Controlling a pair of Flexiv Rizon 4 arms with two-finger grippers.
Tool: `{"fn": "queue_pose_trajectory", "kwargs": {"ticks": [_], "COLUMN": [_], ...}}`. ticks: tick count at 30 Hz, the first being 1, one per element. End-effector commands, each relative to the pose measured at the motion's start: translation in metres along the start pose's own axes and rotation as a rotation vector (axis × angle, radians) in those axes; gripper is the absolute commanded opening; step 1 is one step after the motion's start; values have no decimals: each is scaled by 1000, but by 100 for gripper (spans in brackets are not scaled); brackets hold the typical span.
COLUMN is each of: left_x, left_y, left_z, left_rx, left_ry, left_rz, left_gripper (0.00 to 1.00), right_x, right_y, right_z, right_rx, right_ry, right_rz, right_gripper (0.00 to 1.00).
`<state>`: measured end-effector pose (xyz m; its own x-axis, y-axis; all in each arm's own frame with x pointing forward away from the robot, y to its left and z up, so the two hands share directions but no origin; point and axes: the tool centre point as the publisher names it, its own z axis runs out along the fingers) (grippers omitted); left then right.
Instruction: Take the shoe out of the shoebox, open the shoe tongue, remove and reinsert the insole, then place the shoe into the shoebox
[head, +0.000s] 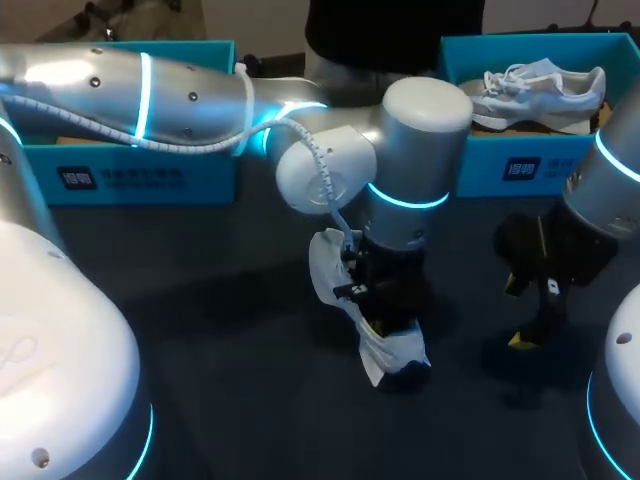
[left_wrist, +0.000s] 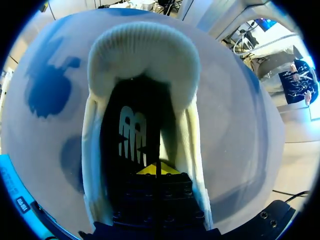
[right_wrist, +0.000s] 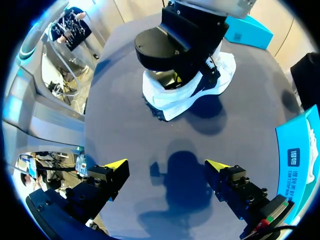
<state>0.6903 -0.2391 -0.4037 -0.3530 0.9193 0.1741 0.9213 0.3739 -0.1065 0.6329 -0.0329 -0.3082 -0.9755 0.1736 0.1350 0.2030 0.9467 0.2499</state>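
A white shoe (head: 395, 350) lies on the dark table near the middle. My left arm comes across from the left, and its gripper (head: 378, 325) points down into the shoe's opening. In the left wrist view the left gripper (left_wrist: 157, 169) is shut, its yellow tips together on the dark insole (left_wrist: 132, 132), with the padded heel collar (left_wrist: 145, 50) ahead. Whether the tips pinch the insole I cannot tell. My right gripper (head: 520, 312) hangs open to the right of the shoe. From the right wrist, the right gripper (right_wrist: 167, 167) holds nothing, and the shoe (right_wrist: 185, 95) lies ahead of it.
A blue shoebox (head: 520, 160) at the back right holds a second white shoe (head: 540, 88). Another blue box (head: 130, 170) stands at the back left, partly behind my left arm. One blue box (right_wrist: 300, 155) sits close beside the right gripper.
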Motion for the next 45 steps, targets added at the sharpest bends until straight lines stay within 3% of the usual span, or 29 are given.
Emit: {"fn": "queue_pose_trajectory", "kwargs": {"ticks": [1,6,11,24,32,39,42,45], "left_x": [7,0,-5,-8,-12,-11,-11,-12], "left_y": [-6,-20,-28,-27,-14,-18,-20,-22], "left_z": [-18,-40,-48,-53,-49,-51,-51,-46], "left_rx": [1,12,8,5,9,16,15,16], "left_ry": [-37,-68,-67,-49,-38,-46,-50,-39], "left_rz": [22,50,60,27,-11,-11,-7,-7], "left_gripper": [0,0,0,0,0,9,2,0], "right_x": [0,0,0,0,0,0,0,0], "right_y": [0,0,0,0,0,0,0,0], "right_z": [1,1,1,1,1,1,1,1], "right_rx": [1,1,1,1,1,1,1,1], "right_ry": [-1,-1,-1,-1,-1,-1,-1,-1], "right_rz": [0,0,0,0,0,0,0,0], "right_gripper": [100,100,100,100,100,100,100,100]}}
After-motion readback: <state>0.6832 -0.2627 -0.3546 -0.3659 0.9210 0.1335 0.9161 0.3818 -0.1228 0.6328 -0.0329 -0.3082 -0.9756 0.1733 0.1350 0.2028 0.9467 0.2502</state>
